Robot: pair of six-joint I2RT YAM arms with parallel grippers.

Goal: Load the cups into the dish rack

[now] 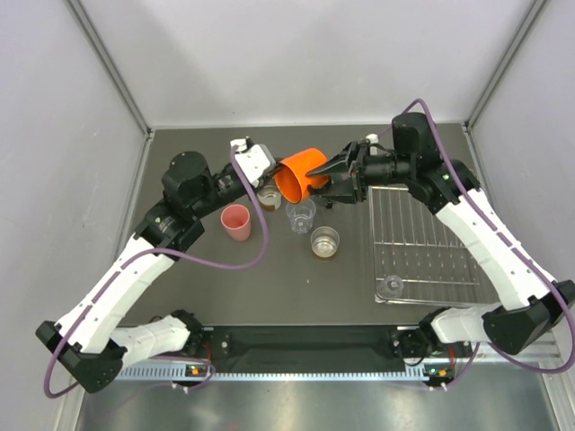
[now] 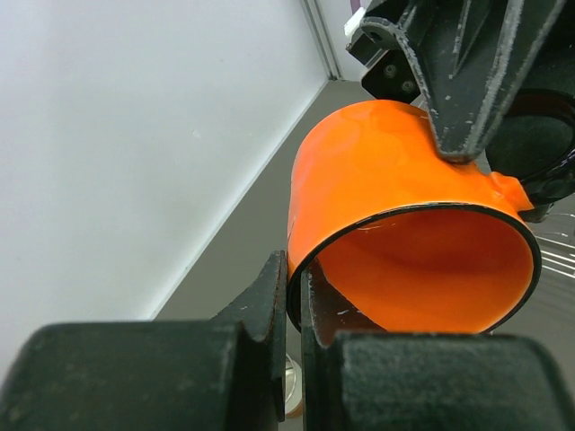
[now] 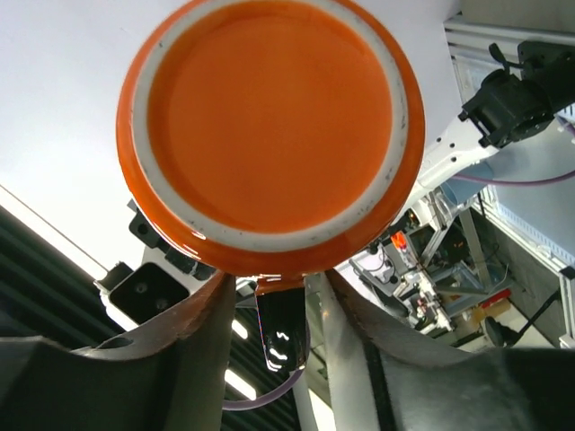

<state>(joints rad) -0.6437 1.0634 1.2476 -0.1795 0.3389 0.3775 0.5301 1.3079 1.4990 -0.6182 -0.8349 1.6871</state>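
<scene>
An orange cup (image 1: 301,175) hangs tilted above the table's far middle, between both grippers. My left gripper (image 1: 277,171) is shut on its rim, one finger inside and one outside, as the left wrist view shows (image 2: 295,269). My right gripper (image 1: 322,175) reaches in from the right. In the right wrist view its fingers (image 3: 274,283) flank the cup's small handle (image 3: 283,332) below the cup's base (image 3: 269,117), with a narrow gap still showing on one side. A pink cup (image 1: 236,222), a clear cup (image 1: 301,215) and a steel cup (image 1: 325,241) stand on the table. The dish rack (image 1: 422,242) lies at the right.
One clear cup (image 1: 390,287) sits in the rack's near left corner. Another steel cup (image 1: 269,197) stands just under the left gripper. Grey walls enclose the table on the left, back and right.
</scene>
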